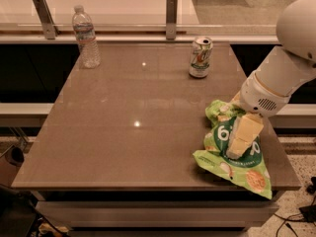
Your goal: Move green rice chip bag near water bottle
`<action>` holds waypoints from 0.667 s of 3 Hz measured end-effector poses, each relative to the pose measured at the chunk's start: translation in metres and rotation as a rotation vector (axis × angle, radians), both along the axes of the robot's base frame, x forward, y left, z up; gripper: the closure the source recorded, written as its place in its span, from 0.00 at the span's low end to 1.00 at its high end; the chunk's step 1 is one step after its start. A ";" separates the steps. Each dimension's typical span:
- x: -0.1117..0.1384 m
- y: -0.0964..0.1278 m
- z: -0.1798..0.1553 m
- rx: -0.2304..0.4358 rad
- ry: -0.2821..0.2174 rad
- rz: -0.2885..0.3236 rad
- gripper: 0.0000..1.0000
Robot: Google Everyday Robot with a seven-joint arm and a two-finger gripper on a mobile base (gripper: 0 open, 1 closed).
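Note:
The green rice chip bag (232, 154) lies crinkled on the table's front right corner, its lower end reaching the front edge. My gripper (241, 138) is down on the bag's middle, over its dark-green round label, with the white arm (276, 83) coming in from the upper right. The water bottle (85, 36) stands upright at the far left corner of the table, clear with a white cap. The bag and the bottle are far apart, on opposite corners.
A green-and-white soda can (200, 57) stands upright at the far right of the brown table (133, 117), between bag and back edge. Two metal posts (171, 16) stand on a ledge behind the table. The table drops off at front and right.

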State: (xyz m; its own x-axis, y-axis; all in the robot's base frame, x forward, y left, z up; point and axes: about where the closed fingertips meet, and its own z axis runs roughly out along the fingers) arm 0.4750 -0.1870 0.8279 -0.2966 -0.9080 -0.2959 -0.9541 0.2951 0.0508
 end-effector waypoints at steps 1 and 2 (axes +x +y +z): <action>0.000 0.000 0.000 0.000 0.000 0.000 1.00; 0.000 0.000 0.000 0.000 0.000 0.000 1.00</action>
